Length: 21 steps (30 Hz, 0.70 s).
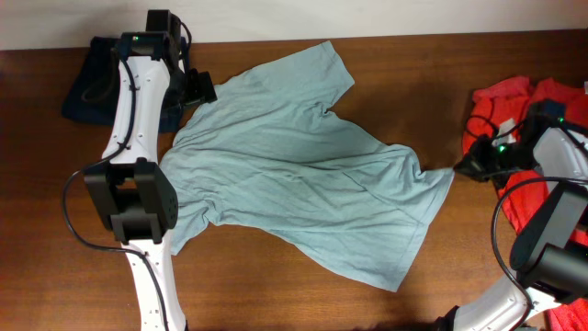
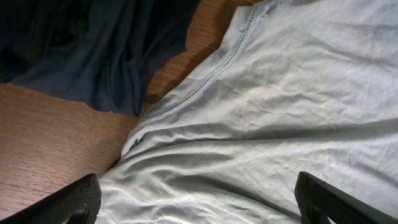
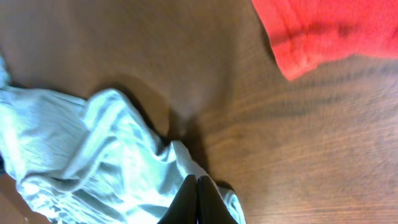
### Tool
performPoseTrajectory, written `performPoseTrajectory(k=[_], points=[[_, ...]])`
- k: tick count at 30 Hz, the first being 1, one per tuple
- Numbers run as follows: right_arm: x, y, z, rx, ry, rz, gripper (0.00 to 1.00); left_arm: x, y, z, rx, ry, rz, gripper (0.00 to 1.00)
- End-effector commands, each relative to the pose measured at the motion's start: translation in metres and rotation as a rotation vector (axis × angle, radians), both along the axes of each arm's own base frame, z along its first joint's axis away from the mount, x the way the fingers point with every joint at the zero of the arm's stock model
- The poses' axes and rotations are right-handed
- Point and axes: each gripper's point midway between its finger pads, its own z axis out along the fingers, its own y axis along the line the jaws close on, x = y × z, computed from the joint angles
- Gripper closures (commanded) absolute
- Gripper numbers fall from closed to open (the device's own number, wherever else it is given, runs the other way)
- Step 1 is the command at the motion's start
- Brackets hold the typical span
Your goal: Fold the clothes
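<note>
Soft, limp T-shirt (image 1: 303,175): right fingers (image 3: 189,200) pinch its hem corner; left fingers (image 2: 74,200) gape empty by the collar.

A robot test bench, I think: my two arms (image 1: 138,110) mounted at a plain wooden table (image 1: 276,299), clothes (image 1: 303,175) strewn, pale wall (image 1: 367,17) behind.

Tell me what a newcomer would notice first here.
A pale grey-teal cotton T-shirt lies spread and wrinkled across the middle of the brown wooden table. The right tool is shut on its corner nearest the crumpled red cloth garment at the right edge. A dark navy garment lies at the table's far left corner.
</note>
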Motion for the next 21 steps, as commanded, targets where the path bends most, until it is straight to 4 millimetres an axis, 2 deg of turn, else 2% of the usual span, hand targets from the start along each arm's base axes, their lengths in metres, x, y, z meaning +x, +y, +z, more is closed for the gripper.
performPoseTrajectory(k=[1, 9, 13, 16, 21], points=[[0.019, -0.007, 0.022, -0.033, -0.081, 0.012, 0.96, 0.001, -0.002, 0.011, 0.009, -0.025, -0.016, 0.01], [0.046, -0.037, 0.046, -0.18, -0.16, -0.003, 0.96, 0.001, -0.004, 0.011, 0.009, -0.025, -0.019, 0.0], [0.052, -0.05, 0.046, -0.25, -0.17, -0.015, 0.96, 0.001, -0.005, 0.011, 0.009, -0.025, -0.022, 0.01], [0.059, -0.05, 0.041, -0.265, -0.181, -0.006, 0.96, 0.001, -0.007, 0.011, 0.009, -0.025, -0.026, 0.01], [0.083, -0.033, 0.024, -0.314, -0.212, 0.072, 0.96, 0.001, -0.007, 0.011, 0.008, -0.025, -0.026, 0.01]])
